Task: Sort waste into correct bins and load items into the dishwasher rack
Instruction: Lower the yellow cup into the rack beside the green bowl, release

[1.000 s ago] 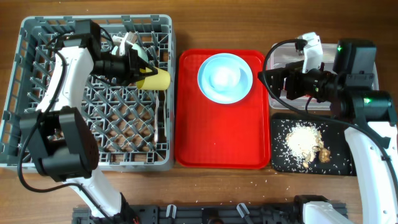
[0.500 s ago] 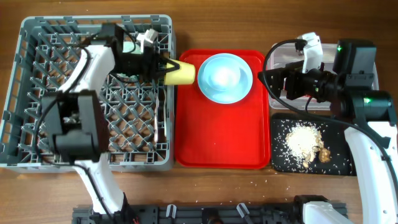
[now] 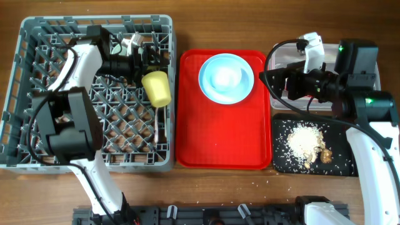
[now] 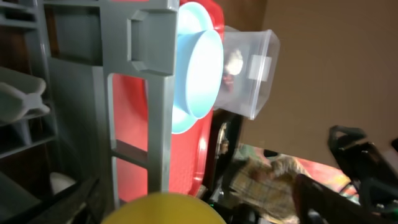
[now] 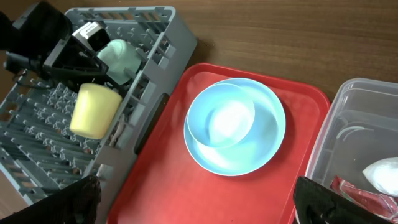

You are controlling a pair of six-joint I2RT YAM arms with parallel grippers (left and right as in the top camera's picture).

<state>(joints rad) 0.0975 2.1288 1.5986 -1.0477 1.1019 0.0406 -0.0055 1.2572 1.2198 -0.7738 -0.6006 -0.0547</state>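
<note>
**Yellow cup lying loose in the rack, both grippers standing open**

Your left gripper (image 3: 149, 59) is reaching across the far part of the dishwasher rack (image 3: 25, 94), pointing toward the red tray (image 3: 219, 137). Its fingers are standing apart and are gripping nothing. The yellow cup (image 3: 157, 88) is lying on its side on the pegs just beside that gripper, close to the rack wall nearest the red tray. In the left wrist view the cup is showing only as a yellow curve at the bottom edge, between the two spread fingers. A pale green bowl (image 5: 121, 59) is sitting in the rack right under the left gripper. A thin white utensil (image 3: 159, 122) is resting among the pegs on the near side of the cup; you cannot tell whether it is the fork or the spoon.

The light blue plate (image 3: 247, 87) is sitting at the far end of the red tray, and it is carrying a bluish bowl (image 3: 224, 75).

Your right gripper (image 3: 275, 81) is hovering where the red tray meets the clear tub (image 5: 348, 124). Its fingers are spread wide and are holding nothing. Inside the tub, the white napkin (image 5: 382, 174) and the red wrapper (image 5: 354, 190) are lying together. The black tray (image 3: 284, 159) is sitting on the near side of the tub, and the rice scraps (image 3: 306, 140) are piled in it.
</note>
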